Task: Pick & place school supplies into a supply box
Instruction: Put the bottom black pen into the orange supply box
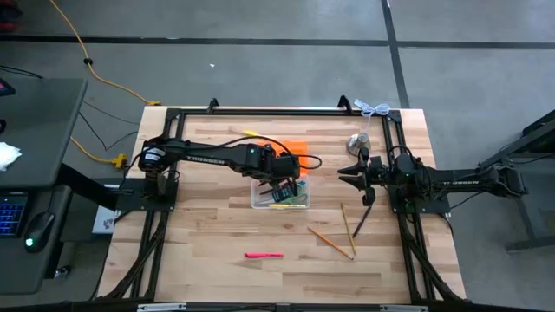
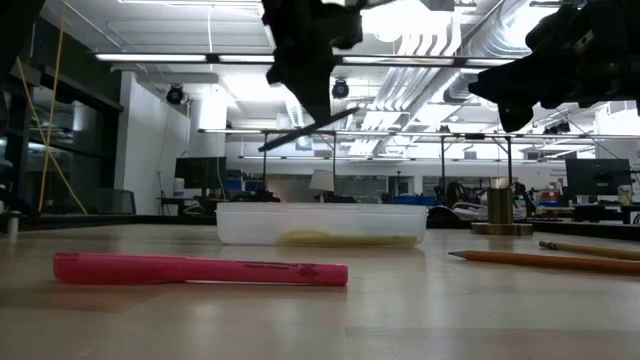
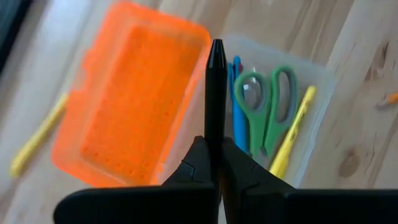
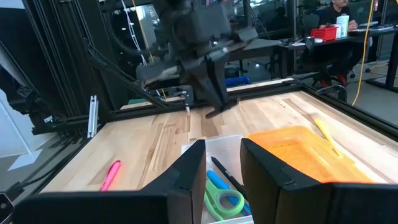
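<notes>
My left gripper hovers over the clear supply box and is shut on a black pen. The box holds green-handled scissors, a blue pen and a yellow marker. Its orange lid lies open beside it. A pink marker lies on the table near the near edge. Two wooden pencils and a dark pen lie toward the right. A yellow marker rests beyond the lid. My right gripper is open, raised right of the box. My left gripper pinches the black pen's shaft between its two fingers, coming from above. The pen sticks out past the fingertips. In the low view the pen is lifted clear above the box, near level with one end slightly higher.
A silver bell-shaped object stands near the far right, close to my right arm. A black frame runs along the table's far and side edges. Bare wood lies between the box and the pink marker.
</notes>
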